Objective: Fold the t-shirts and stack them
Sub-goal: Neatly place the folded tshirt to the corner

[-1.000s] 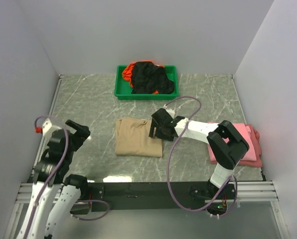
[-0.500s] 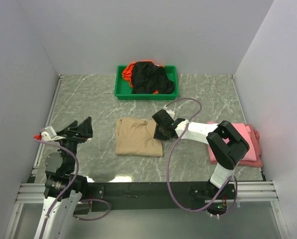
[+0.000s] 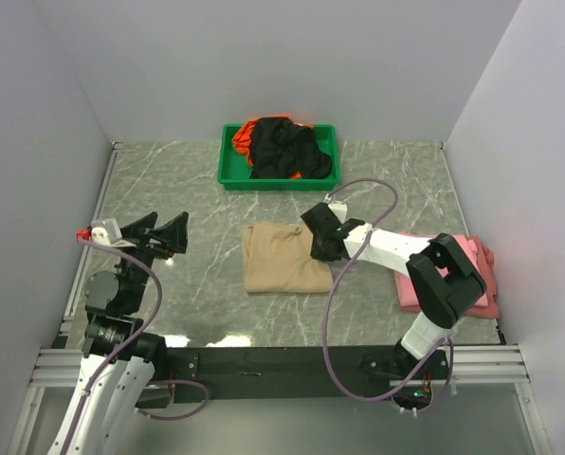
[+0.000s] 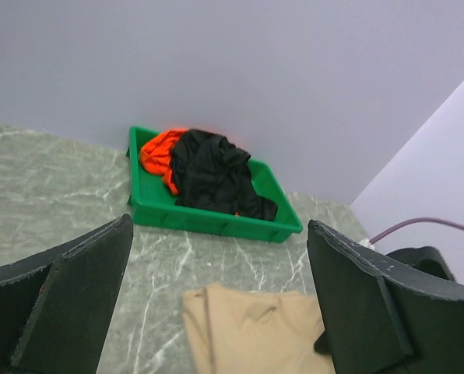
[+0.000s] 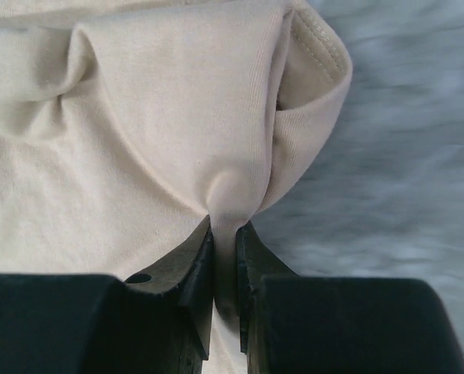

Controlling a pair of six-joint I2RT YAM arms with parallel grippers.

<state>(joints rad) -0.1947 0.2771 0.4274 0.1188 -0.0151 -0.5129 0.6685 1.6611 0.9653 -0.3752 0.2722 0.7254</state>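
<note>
A folded tan t-shirt [image 3: 281, 258] lies in the middle of the table, also seen as the tan t-shirt [image 4: 251, 331] and the tan t-shirt [image 5: 138, 132]. My right gripper [image 3: 320, 248] is shut on its right edge, a pinch of tan cloth squeezed between the right gripper [image 5: 225, 234] jaws. A folded pink t-shirt [image 3: 472, 275] lies at the right. Black t-shirts [image 3: 287, 150] and an orange one [image 3: 245, 137] sit bundled in the green tray [image 3: 227, 175]. My left gripper [image 3: 161, 235] hovers open at the left, holding nothing, well apart from the tan t-shirt.
The green tray [image 4: 209, 220] stands at the back by the wall. White walls close in the marble table [image 3: 169, 190] on three sides. A purple cable [image 3: 358, 190] loops above the right arm.
My right gripper closed on the tan t-shirt's right edge and dragged the shirt to the right. The left arm swung up and rightward, staying open.
</note>
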